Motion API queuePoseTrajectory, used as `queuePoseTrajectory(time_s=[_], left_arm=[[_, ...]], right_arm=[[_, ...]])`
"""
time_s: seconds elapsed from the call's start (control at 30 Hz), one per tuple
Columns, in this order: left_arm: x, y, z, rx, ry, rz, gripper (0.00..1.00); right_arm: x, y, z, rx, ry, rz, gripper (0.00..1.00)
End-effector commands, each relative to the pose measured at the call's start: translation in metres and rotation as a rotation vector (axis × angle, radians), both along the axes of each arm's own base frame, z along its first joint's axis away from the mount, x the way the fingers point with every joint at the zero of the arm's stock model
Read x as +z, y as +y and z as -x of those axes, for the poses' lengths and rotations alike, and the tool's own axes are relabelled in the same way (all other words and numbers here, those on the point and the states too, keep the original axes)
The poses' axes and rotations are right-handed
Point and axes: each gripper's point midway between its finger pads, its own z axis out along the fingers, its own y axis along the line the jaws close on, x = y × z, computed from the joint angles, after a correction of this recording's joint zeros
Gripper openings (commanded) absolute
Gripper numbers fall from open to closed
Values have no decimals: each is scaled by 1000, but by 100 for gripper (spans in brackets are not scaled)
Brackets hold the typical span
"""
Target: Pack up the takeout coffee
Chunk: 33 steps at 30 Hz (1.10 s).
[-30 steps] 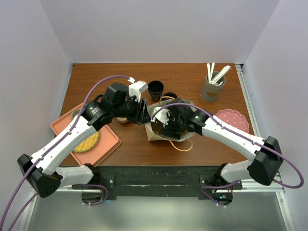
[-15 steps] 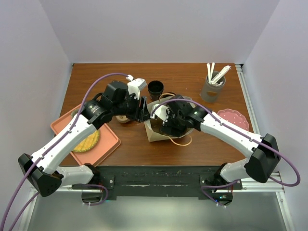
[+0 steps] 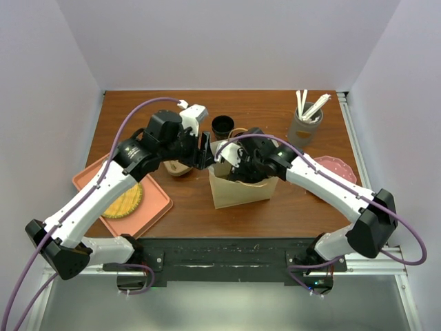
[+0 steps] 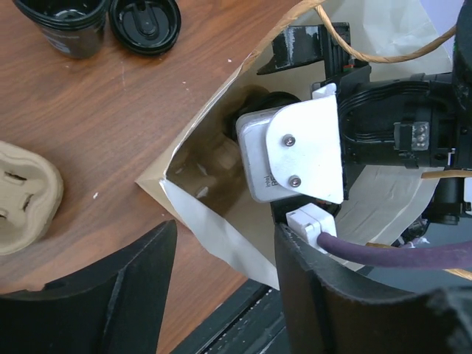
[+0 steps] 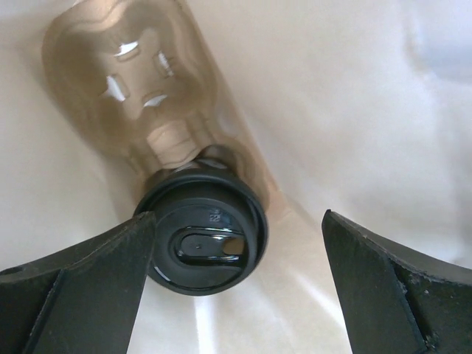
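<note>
Wooden table (image 3: 275,103): carries all items. Brown paper bag (image 3: 241,192): upright and open near the centre. Pink tray (image 3: 155,203): at the left edge. Pink plate (image 3: 337,169): at the right. Grey holder (image 3: 303,127) of white utensils: rear right.

Left gripper (image 4: 225,232): at the bag's left rim, its 2 fingers apart with a paper flap between them; contact with the paper cannot be determined.

Right gripper (image 5: 237,215): inside the bag, pointing down, fingers spread wide and gripping nothing.

Takeout coffee (image 5: 203,240): inside the bag, lid on, between the right fingers, against a brown moulded carrier (image 5: 140,96).

Outside the bag: a second carrier (image 4: 26,195) to its left; 1 lidless black cup (image 4: 66,26) and 1 loose lid (image 4: 145,22) side by side behind it.
</note>
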Motion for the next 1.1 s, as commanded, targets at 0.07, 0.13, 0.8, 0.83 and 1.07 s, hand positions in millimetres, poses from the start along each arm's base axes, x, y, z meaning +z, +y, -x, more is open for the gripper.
queuePoseTrajectory(time_s=[0.07,0.13,0.8,0.83,1.07], left_arm=[[22,-16,7,-78,-26,54,64],[25,-17,6,-75,-31,57,64],[33,-9,2,-51,-76,34,66],[34,-7,-1,-41,-85,27,66],[46,4,-10,18,-126,-12,67]], right_arm=[[37,28,-15,-12,-56,-156,99],[42,28,-16,-20,-60,-168,99],[76,24,-12,-40,-69,-222,74],[78,23,-12,-43,-71,-225,74],[107,22,-8,-85,-81,-287,77]])
